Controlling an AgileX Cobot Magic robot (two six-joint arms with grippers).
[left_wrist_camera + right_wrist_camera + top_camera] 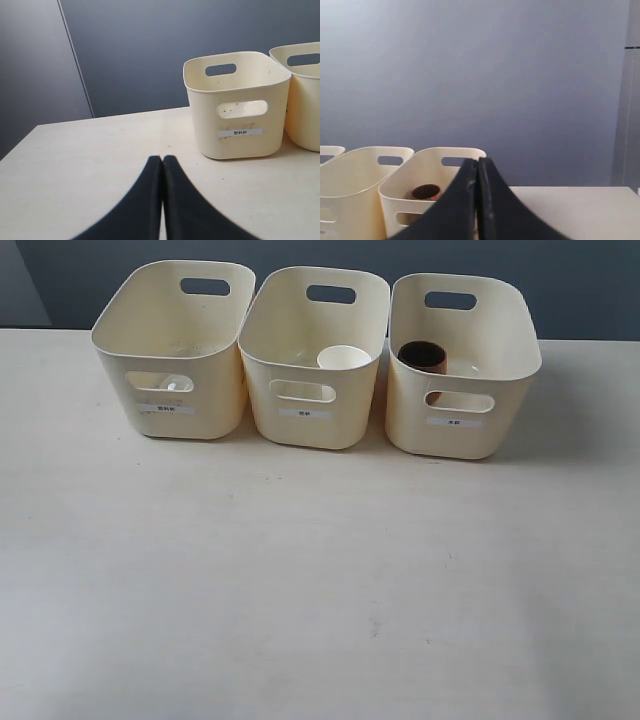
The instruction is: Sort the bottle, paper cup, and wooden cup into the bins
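Pale surface (300, 590): we see three bins (310, 430) at its far edge, paper cup (344, 357) in the middle bin, wooden cup (423, 357) in the right; both arms' jaws closed, empty.

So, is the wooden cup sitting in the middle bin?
No, the wooden cup stands in the right-hand bin, while the middle bin holds the paper cup.

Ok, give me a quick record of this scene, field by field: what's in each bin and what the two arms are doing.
left bin: clear shape low inside, likely the bottle
middle bin: paper cup, opening up
right bin: wooden cup, opening up
left gripper: jaws shut, holding nothing
right gripper: jaws shut, holding nothing
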